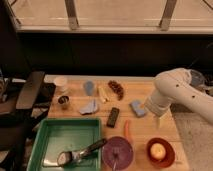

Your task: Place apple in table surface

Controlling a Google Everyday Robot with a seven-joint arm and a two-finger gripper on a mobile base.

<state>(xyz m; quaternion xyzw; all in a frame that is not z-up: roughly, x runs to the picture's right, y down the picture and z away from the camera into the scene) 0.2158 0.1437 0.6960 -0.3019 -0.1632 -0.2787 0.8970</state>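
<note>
Okay, the gripper point(161, 120) hangs off the white arm at the right side of the table surface point(142, 92), fingers spread wide, nothing in them. The apple point(158, 150) sits in the red bowl point(170, 157) at the near right corner, almost straight toward the near edge from the gripper, apart from it. It's round, so no axis to line up. I reckon I come down over the bowl rim; the carrot point(127, 131) lies off to the side
</note>
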